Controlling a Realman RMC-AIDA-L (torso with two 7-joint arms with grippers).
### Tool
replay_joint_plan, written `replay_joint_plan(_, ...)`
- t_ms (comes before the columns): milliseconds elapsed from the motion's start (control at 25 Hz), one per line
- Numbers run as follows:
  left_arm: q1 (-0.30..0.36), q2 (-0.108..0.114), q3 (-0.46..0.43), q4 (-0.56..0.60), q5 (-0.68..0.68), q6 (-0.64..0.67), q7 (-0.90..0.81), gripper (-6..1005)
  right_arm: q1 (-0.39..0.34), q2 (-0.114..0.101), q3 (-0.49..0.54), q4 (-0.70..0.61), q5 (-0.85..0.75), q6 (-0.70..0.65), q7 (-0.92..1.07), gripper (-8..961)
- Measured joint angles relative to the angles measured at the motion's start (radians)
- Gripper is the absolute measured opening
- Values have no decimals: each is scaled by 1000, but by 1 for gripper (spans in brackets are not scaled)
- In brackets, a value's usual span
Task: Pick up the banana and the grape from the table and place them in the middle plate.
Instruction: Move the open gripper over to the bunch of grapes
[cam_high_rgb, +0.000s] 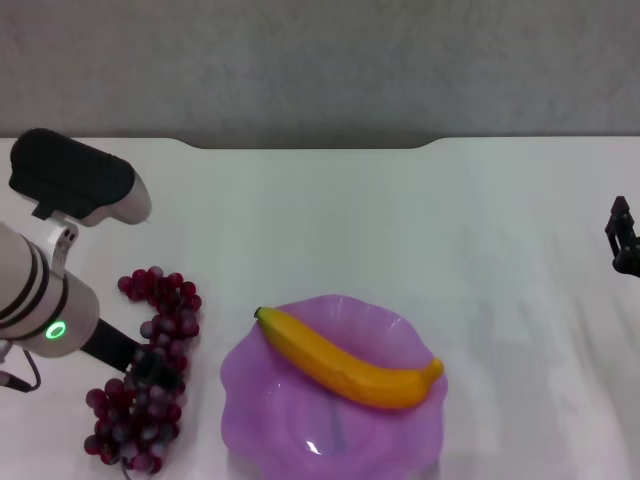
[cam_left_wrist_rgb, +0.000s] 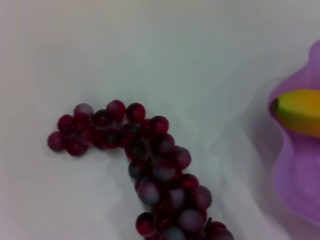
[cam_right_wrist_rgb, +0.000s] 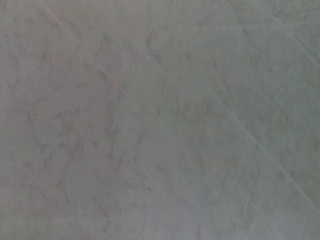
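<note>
Grape (cam_high_rgb: 150, 375): long axis near-to-far, table's (cam_high_rgb: 420, 220) left near corner; left gripper (cam_high_rgb: 150, 365) directly over its middle; grip: cannot tell
Right gripper (cam_high_rgb: 625, 240): right edge; idle

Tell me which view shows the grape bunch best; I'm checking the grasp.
The left wrist view: the grape shows close up, unobstructed but cut off at the bottom edge. The head view shows the bunch partly behind the left gripper. The right wrist view shows none of it.

Left pincer (cam_high_rgb: 155, 368) low, arm angled inward (right pincer (cam_high_rgb: 625, 240) parked at edge)
</note>
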Motion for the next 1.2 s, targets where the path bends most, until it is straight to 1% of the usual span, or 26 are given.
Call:
replay_joint_plan(200, -4, -1, 3, 14, -9, 10, 8, 776, 11, -1, -3, -1, 0, 5, 0, 521)
replay_joint_plan(520, -38, -2, 4, 106, -28, 27, 25, 775, 25, -1, -17, 8, 0, 8, 3, 521)
replay_joint_plan(1000, -48, -2, 8, 140, -30, 42, 26, 774, 28, -1, -26, 7, 0, 11, 0, 521)
replay_joint_plan(1200, -66, -2, 3, 179, -30, 42, 23, 578, 28, -1, -26, 4, 0, 11, 0, 520)
